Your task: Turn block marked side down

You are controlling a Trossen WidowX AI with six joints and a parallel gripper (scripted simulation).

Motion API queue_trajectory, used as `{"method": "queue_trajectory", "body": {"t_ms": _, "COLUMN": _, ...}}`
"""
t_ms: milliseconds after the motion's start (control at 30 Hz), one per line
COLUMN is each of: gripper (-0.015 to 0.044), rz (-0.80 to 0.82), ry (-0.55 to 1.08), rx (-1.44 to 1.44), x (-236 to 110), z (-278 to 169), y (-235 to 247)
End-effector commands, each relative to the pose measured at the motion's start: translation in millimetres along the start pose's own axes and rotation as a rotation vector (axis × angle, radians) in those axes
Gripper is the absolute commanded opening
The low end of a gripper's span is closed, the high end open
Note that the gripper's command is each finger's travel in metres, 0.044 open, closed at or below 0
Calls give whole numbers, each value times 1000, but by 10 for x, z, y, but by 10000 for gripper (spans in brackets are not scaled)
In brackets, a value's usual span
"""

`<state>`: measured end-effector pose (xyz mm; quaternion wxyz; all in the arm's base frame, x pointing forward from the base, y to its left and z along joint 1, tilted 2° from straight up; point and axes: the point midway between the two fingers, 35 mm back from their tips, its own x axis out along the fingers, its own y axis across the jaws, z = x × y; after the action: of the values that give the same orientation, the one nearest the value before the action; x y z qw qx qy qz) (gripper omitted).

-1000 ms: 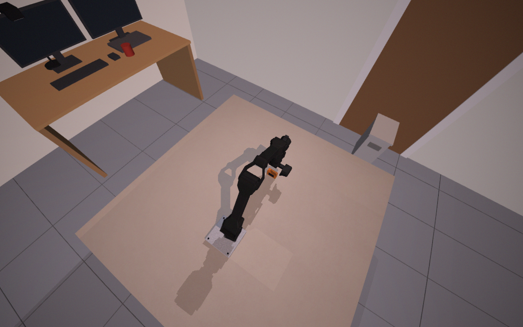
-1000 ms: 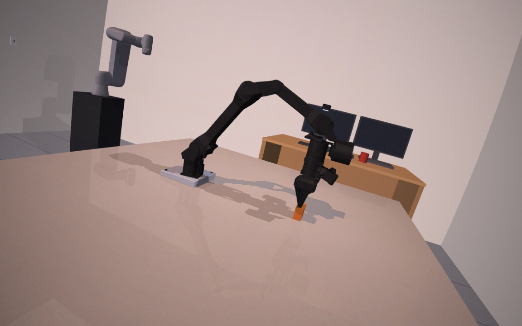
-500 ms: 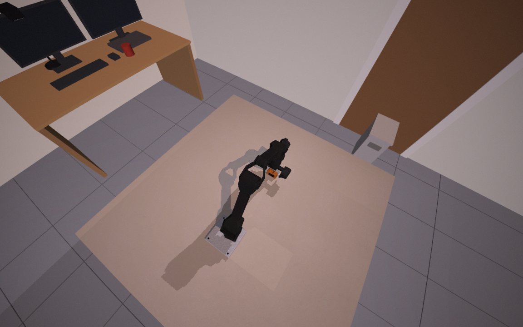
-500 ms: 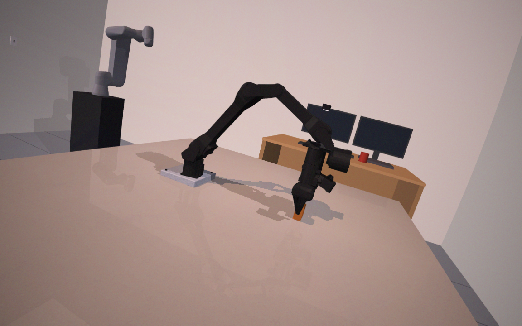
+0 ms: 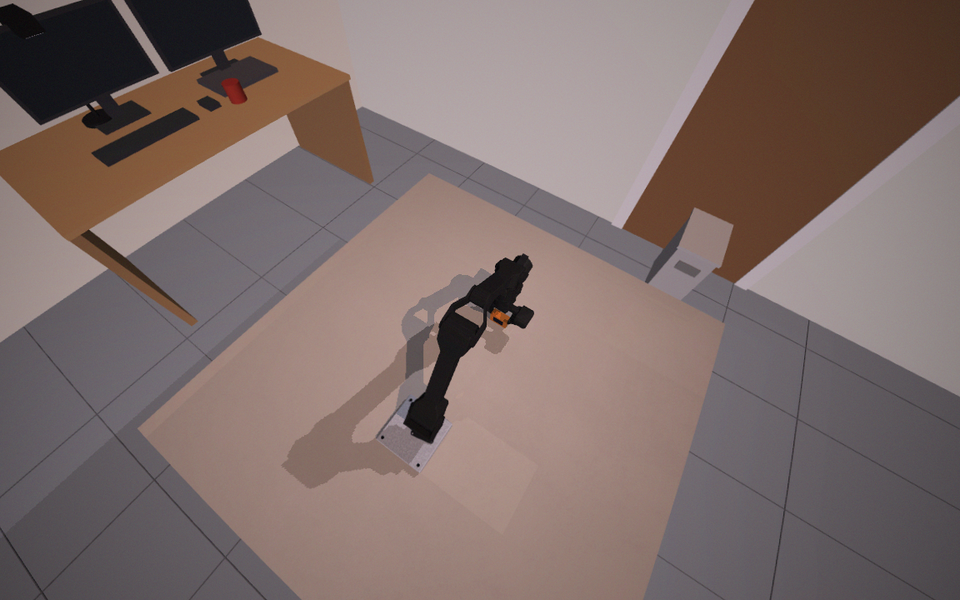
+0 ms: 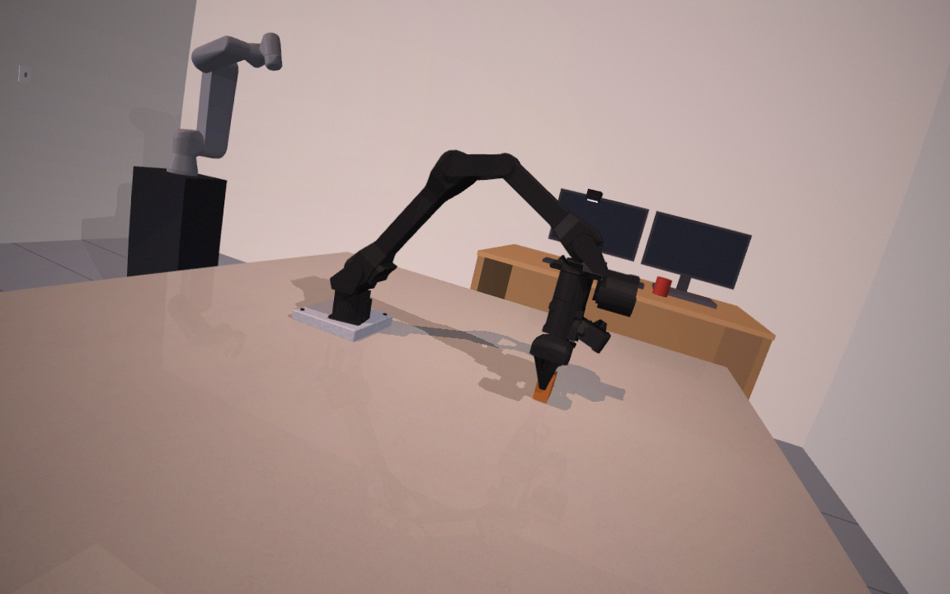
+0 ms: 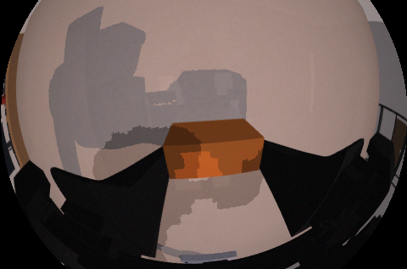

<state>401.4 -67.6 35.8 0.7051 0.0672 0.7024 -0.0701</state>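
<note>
The orange block rests on the tan table. A dark patch shows on the block in the top view; I cannot tell for certain which face bears it. No mark shows on the faces in the wrist view. My gripper points down and is shut on the block, with one black finger against each end in the wrist view. The block's underside and the ends behind the fingers are hidden.
The arm's pale base plate is bolted on the same table. A wooden desk with monitors, a keyboard and a red cup stands beyond the table. A grey robot arm stands on a black pedestal behind.
</note>
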Motion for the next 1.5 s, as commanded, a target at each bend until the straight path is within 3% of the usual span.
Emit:
{"method": "queue_trajectory", "body": {"t_ms": 0, "gripper": 235, "rz": 1, "ry": -1, "rx": 3, "x": 3, "z": 3, "y": 3}}
{"method": "queue_trajectory", "body": {"t_ms": 367, "gripper": 162, "rz": 1, "ry": -1, "rx": 3, "x": 3, "z": 3, "y": 3}}
{"method": "queue_trajectory", "body": {"t_ms": 567, "gripper": 5, "rz": 1, "ry": -1, "rx": 3, "x": -258, "z": 5, "y": 3}}
{"method": "queue_trajectory", "body": {"t_ms": 833, "gripper": 0, "rz": 1, "ry": -10, "rx": 2, "x": -292, "z": 7, "y": 3}}
{"method": "queue_trajectory", "body": {"t_ms": 1467, "gripper": 0, "rz": 0, "ry": -262, "rx": 1, "x": -177, "z": 58, "y": 6}}
